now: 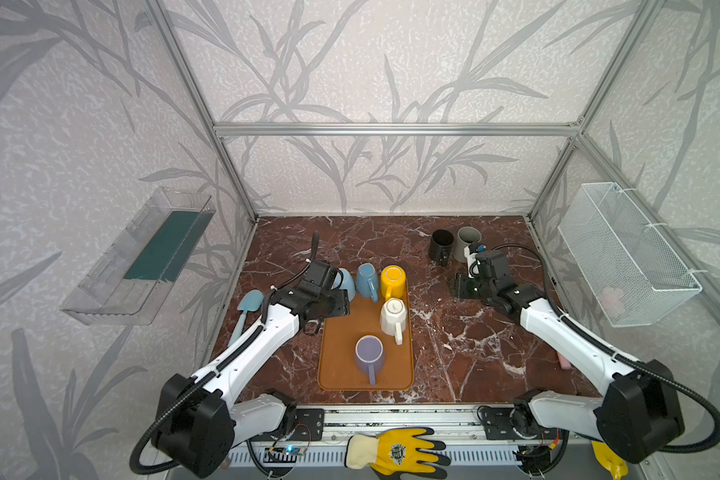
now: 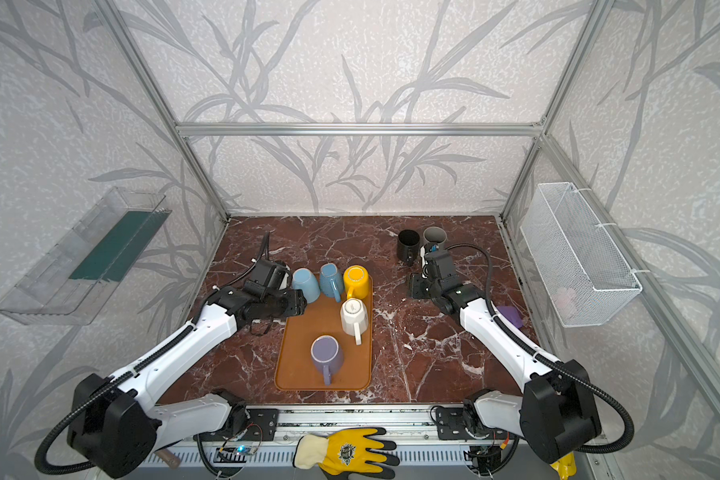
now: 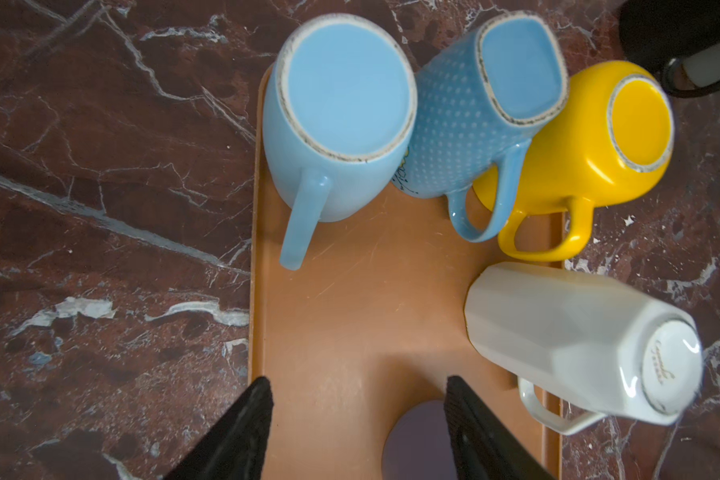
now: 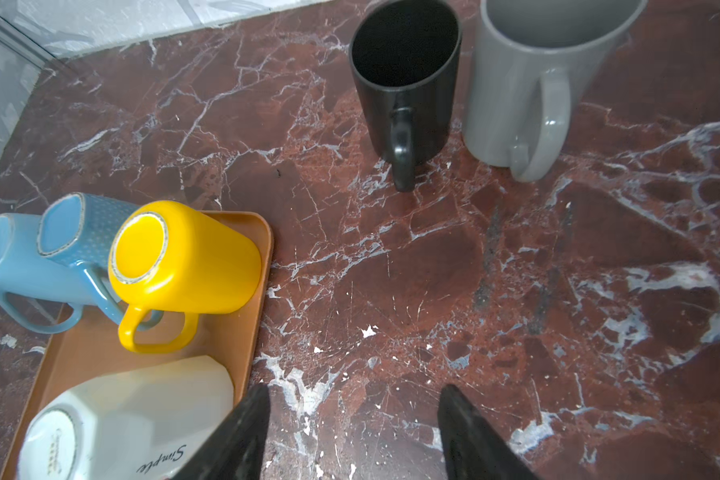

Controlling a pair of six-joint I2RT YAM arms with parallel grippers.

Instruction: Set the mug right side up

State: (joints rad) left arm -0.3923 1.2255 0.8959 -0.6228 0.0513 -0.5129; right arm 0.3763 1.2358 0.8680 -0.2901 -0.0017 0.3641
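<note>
Five inverted mugs [image 1: 393, 282] crowd the orange tray [image 1: 341, 357]

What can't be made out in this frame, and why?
- Purple mug: left wrist view, cut by the picture edge, partly behind the left gripper.
- Light blue mug: in a top view, mostly behind the left arm.
- Pink item in the wire basket: in a top view, blurred by mesh.
- Small pink object: in a top view, partly behind the right arm, too small to identify.

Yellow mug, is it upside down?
Upside down. The yellow mug shows its ringed base on top, rim down on the tray.
</note>
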